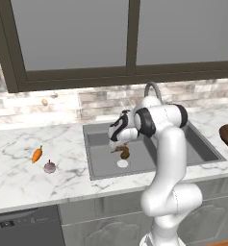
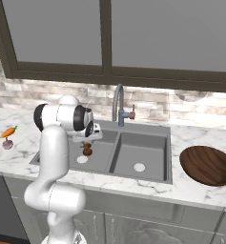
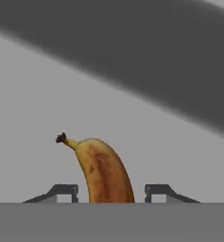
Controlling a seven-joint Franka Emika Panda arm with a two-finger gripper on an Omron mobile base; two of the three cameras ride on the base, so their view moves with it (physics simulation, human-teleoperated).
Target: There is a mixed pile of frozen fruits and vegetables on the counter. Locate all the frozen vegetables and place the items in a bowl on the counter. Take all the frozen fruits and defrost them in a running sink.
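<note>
My pincer (image 3: pixel 111 193) hangs over the left basin of the sink (image 1: pixel 98 139). Fingers (image 3: pixel 66 191) spread, a gap on each side of the banana (image 3: pixel 104 170) standing between them; no contact visible. Carrot (image 1: pixel 37 154) and pinkish bulb (image 1: pixel 49 166) lie on the counter (image 1: pixel 19 178), left of the sink. Bowl (image 2: pixel 207 164) sits right of it.

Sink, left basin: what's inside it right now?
In the sink, the banana hangs between the gripper's spread fingertips above the left basin's pale drain. The arm covers part of that basin floor, but a round brown fruit also shows there, by the drain.
</note>
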